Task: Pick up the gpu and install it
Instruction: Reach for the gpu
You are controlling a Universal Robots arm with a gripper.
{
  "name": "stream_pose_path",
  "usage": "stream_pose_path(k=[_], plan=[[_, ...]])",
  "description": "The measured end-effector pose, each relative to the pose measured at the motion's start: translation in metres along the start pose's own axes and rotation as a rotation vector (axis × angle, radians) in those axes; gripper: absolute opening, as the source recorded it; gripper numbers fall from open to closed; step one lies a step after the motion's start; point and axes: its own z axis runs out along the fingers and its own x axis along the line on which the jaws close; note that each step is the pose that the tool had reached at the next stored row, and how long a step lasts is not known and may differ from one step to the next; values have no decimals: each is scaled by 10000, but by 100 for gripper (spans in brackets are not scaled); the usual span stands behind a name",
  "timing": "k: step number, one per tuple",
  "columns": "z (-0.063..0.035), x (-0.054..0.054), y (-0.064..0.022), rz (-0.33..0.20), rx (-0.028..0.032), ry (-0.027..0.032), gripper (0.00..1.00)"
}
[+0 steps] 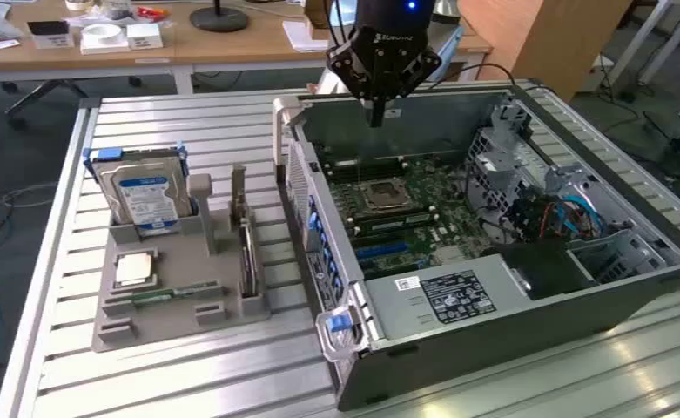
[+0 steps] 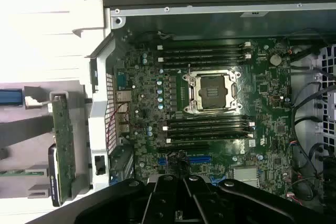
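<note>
The gpu (image 1: 245, 231) stands on its edge in a slot of the grey holder (image 1: 171, 313), to the exterior view's left of the open computer case (image 1: 491, 287). The wrist view meets it edge-on as a thin green-and-dark card (image 2: 61, 148) beside the case's rear wall. My gripper (image 1: 376, 117) hangs over the far side of the case, above the motherboard (image 1: 404, 213), well apart from the gpu. Its dark fingers (image 2: 181, 203) are shut together with nothing between them. Blue expansion slots (image 2: 197, 159) lie on the board just beyond the fingertips.
A silver hard drive (image 1: 142, 187) with a blue-white label, a processor chip (image 1: 134, 268) and a green RAM stick (image 1: 177, 292) share the holder. An empty processor socket (image 2: 212, 92) sits mid-board between memory slots. Drive cage and cables (image 1: 561, 213) crowd the case's right side.
</note>
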Motion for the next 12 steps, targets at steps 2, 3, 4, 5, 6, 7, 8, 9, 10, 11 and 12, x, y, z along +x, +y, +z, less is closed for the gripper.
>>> stream_pose_path(k=[2, 3, 4, 5, 6, 7, 8, 9, 10, 11, 12], plan=[[0, 0, 0, 0, 0, -1, 11], [0, 0, 0, 0, 0, 0, 11], [0, 0, 0, 0, 0, 0, 11], [0, 0, 0, 0, -1, 0, 11], [0, 0, 0, 0, 0, 0, 11], [0, 0, 0, 0, 0, -1, 11], [0, 0, 0, 0, 0, 0, 11], [0, 0, 0, 0, 0, 0, 11], [0, 0, 0, 0, 0, 0, 11], [0, 1, 0, -1, -1, -1, 11], [1, 6, 0, 1, -1, -2, 11]])
